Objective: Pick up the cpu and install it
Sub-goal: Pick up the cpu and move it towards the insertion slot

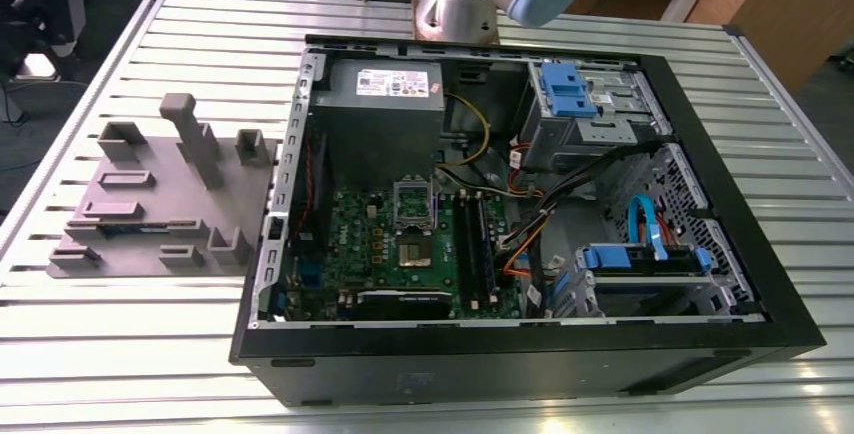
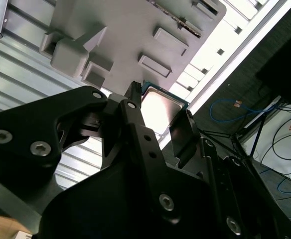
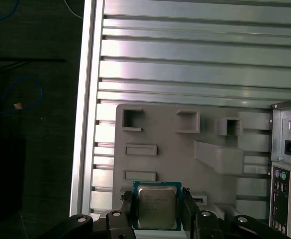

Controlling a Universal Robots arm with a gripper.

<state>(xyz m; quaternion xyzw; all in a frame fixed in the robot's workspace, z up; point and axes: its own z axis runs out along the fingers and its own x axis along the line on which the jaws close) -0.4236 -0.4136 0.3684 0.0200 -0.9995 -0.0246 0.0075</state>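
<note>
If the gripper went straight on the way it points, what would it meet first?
Probably the grey fixture plate: in the first wrist view the gripper, holding the cpu, points at it, though the gap between them is hard to judge.

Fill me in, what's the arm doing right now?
The claw is shut on the cpu, gripping two opposite edges and holding it up over the grey fixture plate on the slatted table. The open computer case sits beside the fixture; the cpu is not yet on its motherboard.
</note>
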